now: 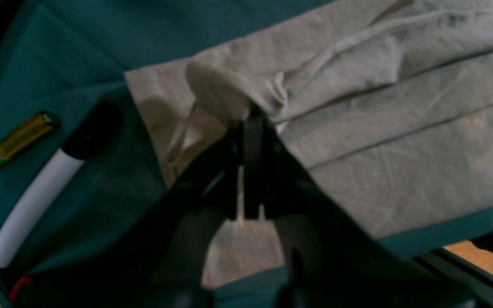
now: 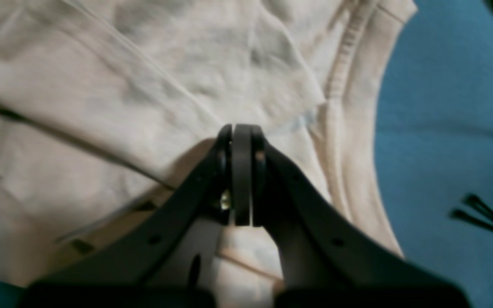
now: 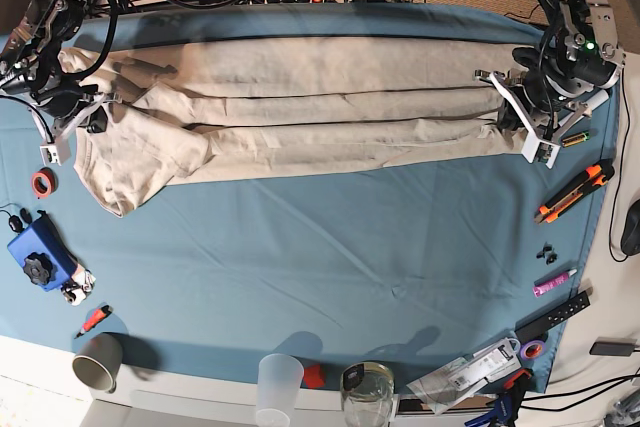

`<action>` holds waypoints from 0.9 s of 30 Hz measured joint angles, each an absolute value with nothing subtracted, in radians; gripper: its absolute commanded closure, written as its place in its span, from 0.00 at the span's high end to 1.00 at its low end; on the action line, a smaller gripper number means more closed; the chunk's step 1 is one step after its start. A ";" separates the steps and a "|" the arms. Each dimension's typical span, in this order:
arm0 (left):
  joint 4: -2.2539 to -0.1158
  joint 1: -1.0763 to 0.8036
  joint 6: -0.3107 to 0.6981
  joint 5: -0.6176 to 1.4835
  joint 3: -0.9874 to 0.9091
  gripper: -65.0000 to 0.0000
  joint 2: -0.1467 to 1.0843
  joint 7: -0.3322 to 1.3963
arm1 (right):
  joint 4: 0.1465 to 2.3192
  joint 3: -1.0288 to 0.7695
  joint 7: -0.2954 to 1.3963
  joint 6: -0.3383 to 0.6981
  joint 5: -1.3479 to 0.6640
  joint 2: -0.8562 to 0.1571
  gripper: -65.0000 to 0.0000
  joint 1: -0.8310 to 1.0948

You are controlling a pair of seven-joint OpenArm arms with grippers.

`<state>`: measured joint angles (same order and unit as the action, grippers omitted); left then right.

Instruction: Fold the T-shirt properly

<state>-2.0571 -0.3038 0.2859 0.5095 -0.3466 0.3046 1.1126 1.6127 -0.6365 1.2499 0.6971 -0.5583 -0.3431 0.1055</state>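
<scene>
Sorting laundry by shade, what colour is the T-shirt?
Plain beige T-shirt, clearest in the base view.

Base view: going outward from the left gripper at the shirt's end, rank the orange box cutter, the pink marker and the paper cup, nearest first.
From the left gripper, shut on the T-shirt:
1. Orange box cutter, just below it near the cloth's right edge.
2. Pink marker, lower on that same edge.
3. Paper cup, far off at the bottom left corner.

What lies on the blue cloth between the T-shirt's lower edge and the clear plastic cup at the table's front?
Bare tablecloth only, between T-shirt and cup, as the base view shows.
</scene>
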 measured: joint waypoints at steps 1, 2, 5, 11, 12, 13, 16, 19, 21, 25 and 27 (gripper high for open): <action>-2.057 -0.304 0.286 0.509 -0.347 0.00 0.305 1.113 | 1.613 -0.636 1.250 0.697 -0.552 -0.344 0.00 0.106; -2.057 -0.304 0.286 0.509 -0.347 0.00 0.305 1.113 | 1.613 -0.636 1.250 0.697 -0.551 -0.344 0.00 0.106; -2.057 -0.304 0.286 0.509 -0.347 0.00 0.305 1.113 | 1.613 -0.636 1.229 0.697 -0.551 -0.343 0.00 0.106; -2.057 -0.304 0.286 0.509 -0.347 0.00 0.305 1.113 | 1.613 -0.636 1.217 0.698 -0.549 -0.343 0.20 0.105; -2.057 -0.304 0.286 0.509 -0.347 0.00 0.305 1.113 | 1.613 -0.636 1.216 0.697 -0.551 -0.343 0.26 0.105; -2.057 -0.304 0.286 0.509 -0.347 0.00 0.305 1.113 | 1.613 -0.636 1.215 0.697 -0.551 -0.343 0.29 0.105; -2.057 -0.304 0.286 0.509 -0.347 0.00 0.305 1.113 | 1.612 -0.636 1.194 0.697 -0.550 -0.343 0.29 0.106; -2.057 -0.304 0.286 0.509 -0.347 0.00 0.305 1.113 | 1.610 -0.636 1.188 0.697 -0.547 -0.344 0.29 0.105; -2.057 -0.304 0.286 0.509 -0.347 0.00 0.305 1.113 | 1.608 -0.636 1.188 0.697 -0.540 -0.342 0.29 0.106; -2.057 -0.304 0.286 0.509 -0.347 0.00 0.305 1.113 | 1.608 -0.636 1.188 0.698 -0.521 -0.337 0.29 0.108; -2.057 -0.304 0.286 0.509 -0.347 0.00 0.305 1.113 | 1.608 -0.636 1.178 0.696 -0.496 -0.335 0.29 0.108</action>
<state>-2.0571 -0.3038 0.2859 0.5095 -0.3466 0.3046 1.1126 1.6081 -0.6365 1.1782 0.6960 -0.4957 -0.3351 0.1078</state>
